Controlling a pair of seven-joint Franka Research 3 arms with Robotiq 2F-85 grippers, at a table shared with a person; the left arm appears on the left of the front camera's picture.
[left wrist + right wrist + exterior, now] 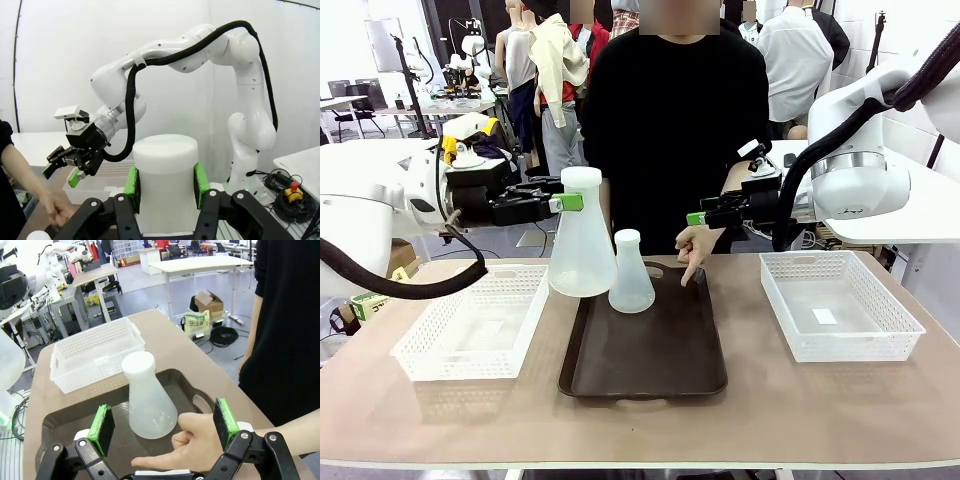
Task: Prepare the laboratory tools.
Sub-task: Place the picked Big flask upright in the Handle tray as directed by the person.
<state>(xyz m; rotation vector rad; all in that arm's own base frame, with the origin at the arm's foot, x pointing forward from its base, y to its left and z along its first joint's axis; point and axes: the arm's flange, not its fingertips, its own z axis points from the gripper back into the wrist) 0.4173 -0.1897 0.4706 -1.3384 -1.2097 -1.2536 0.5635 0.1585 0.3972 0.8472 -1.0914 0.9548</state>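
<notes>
Two frosted-white conical flasks are in view. My left gripper (570,203) is shut on the neck of the large flask (580,255), whose base is at the left rim of the dark brown tray (650,372). In the left wrist view the green pads (132,181) clamp that neck (165,165). The small flask (631,272) stands upright on the tray's far part. My right gripper (698,216) hovers open above the tray's far right. In the right wrist view its pads (102,429) straddle the small flask (147,400) and the person's hand (187,445) without touching either.
The person's hand (695,252) points a finger down at the tray's far right corner. A white lattice basket (470,335) lies left of the tray and another (835,305) to the right. The person stands at the far edge of the table.
</notes>
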